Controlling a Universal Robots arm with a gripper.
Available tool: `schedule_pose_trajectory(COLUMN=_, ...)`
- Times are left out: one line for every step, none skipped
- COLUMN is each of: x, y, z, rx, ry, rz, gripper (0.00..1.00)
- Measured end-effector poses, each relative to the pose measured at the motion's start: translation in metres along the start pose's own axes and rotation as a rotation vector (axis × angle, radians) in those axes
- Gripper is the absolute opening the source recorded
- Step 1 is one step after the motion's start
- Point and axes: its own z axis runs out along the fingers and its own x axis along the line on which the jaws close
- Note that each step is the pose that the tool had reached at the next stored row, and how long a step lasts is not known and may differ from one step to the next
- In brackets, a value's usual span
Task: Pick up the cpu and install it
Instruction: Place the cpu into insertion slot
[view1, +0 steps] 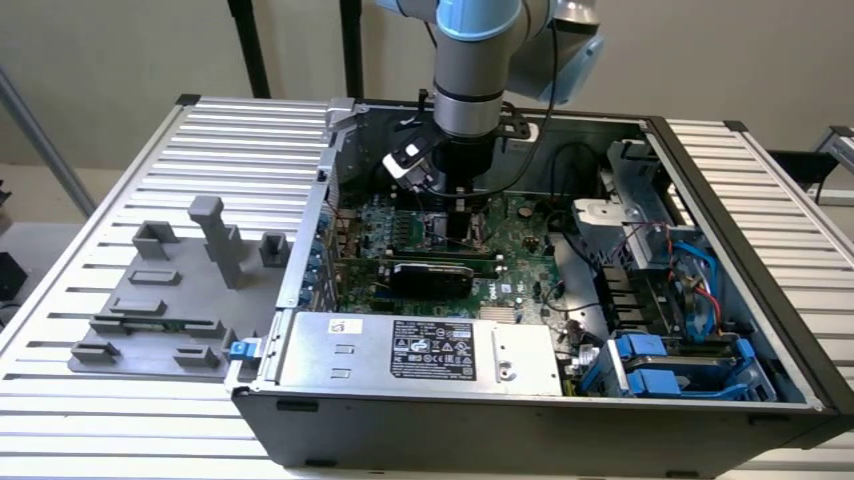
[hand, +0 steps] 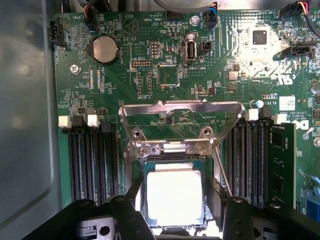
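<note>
The cpu (hand: 174, 196), a square chip with a bright silver top, lies flat in the motherboard socket (hand: 142, 167). The socket's metal load plate (hand: 180, 107) stands flipped open beyond it. My gripper (hand: 174, 200) hangs straight over the chip, with one black finger (hand: 131, 197) on each side of it. The jaws look closed on the chip's edges. In the exterior view the gripper (view1: 461, 232) reaches down into the open computer case (view1: 747, 250), low over the green motherboard (view1: 521, 270).
Memory slots (hand: 92, 160) flank the socket, and a memory stick (hand: 282, 160) stands on one side. A grey power supply box (view1: 420, 350) sits at the case front and blue drive bays (view1: 667, 365) at the exterior view's right. A grey part holder (view1: 167, 290) rests on the slatted table.
</note>
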Motion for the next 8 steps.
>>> schedule_pose_trajectory(x=0.0, y=0.0, z=-0.0001, rx=0.0001, ry=-0.0002, rz=0.0, gripper=0.63)
schedule_pose_trajectory(x=0.0, y=0.0001, z=-0.0001, rx=0.0002, ry=-0.0002, rz=0.0, gripper=0.63)
schedule_pose_trajectory(x=0.0, y=0.0, z=-0.0001, rx=0.0005, ry=-0.0003, rz=0.0, gripper=0.63)
schedule_pose_trajectory(x=0.0, y=0.0, z=-0.0001, rx=0.0008, ry=-0.0003, rz=0.0, gripper=0.63)
schedule_pose_trajectory(x=-0.0001, y=0.0, z=-0.0003, rx=0.0012, ry=-0.0005, rz=0.0, gripper=0.63)
schedule_pose_trajectory(x=-0.0001, y=0.0, z=-0.0009, rx=0.0018, ry=-0.0006, rz=0.0, gripper=0.63)
schedule_pose_trajectory(x=-0.0001, y=0.0001, z=-0.0016, rx=0.0023, ry=-0.0005, rz=0.0, gripper=0.63)
schedule_pose_trajectory(x=-0.0001, y=0.0001, z=-0.0029, rx=0.003, ry=-0.0005, rz=0.0, gripper=0.63)
